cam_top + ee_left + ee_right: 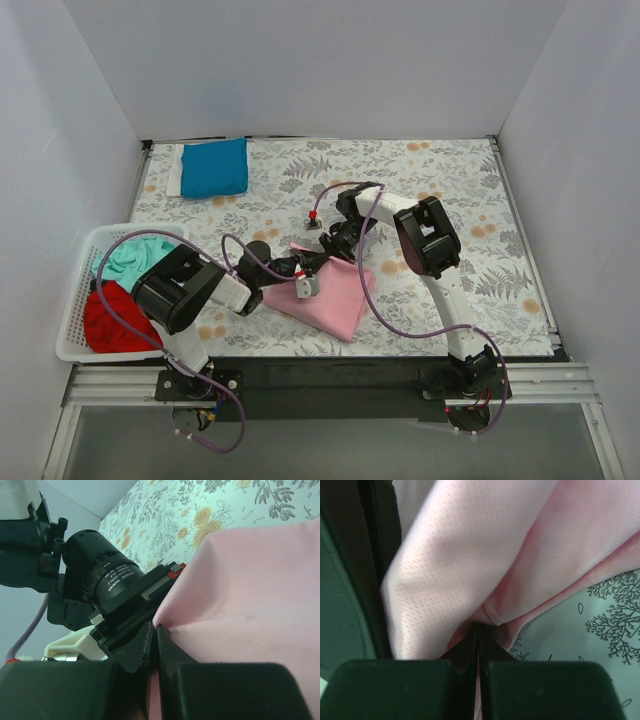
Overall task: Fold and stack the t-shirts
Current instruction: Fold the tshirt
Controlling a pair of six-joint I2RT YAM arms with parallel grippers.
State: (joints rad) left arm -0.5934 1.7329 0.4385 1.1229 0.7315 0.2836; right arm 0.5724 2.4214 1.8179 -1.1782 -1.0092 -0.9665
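A pink t-shirt point(335, 290) lies partly folded at the middle of the table. My left gripper point(300, 266) is shut on its upper left edge; the left wrist view shows the cloth point(250, 595) pinched between the jaws point(156, 630). My right gripper point(335, 243) is shut on the shirt's far edge, and in the right wrist view the pink cloth point(470, 555) bunches at the closed jaws point(478, 627). The two grippers are close together. A folded blue t-shirt point(214, 167) lies at the far left.
A white basket point(72, 300) at the left edge holds a teal shirt point(130, 260) and a red shirt point(115, 318). The floral tablecloth point(450, 190) covers the table. White walls enclose the table on three sides.
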